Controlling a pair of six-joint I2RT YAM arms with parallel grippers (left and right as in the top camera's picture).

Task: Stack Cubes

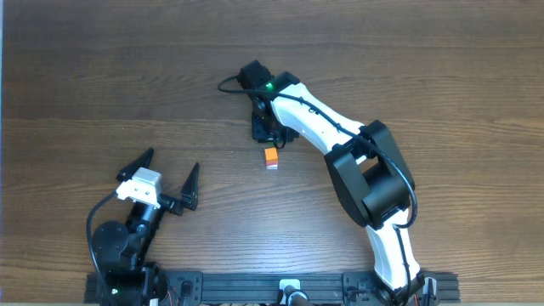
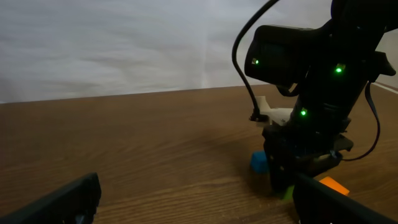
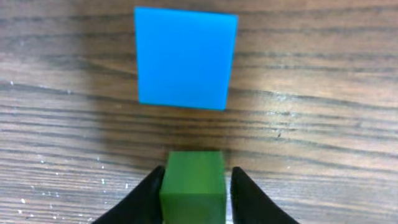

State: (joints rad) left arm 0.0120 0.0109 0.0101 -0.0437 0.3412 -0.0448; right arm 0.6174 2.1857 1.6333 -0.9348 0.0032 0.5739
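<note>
Three cubes: a blue cube, a green cube and an orange cube are on or just above the wooden table. As far as I can see, none sits on another.
right gripper: at the middle of the table, with its fingers closing on two opposite sides of the green cube, not yet gripping it.
green cube: between the right gripper's fingers, just beside the blue cube, with a narrow strip of table showing between the two. I cannot tell whether it rests on the wood or hangs slightly above it.
blue cube: flat on the table and untouched. It looks the larger of the two.
orange cube: alone on the table near the right gripper, apart from the other two and touched by nothing.
left gripper: near its own base and well apart from all the cubes, with its fingers spread wide and nothing between them.
done so far: by my reading only the reach to the green cube, with the grasp not yet finished.
to do: nearly everything, since no stack stands yet. The green cube most likely has to be raised and set squarely on the blue cube. The orange cube would then be fetched and placed on top.
</note>
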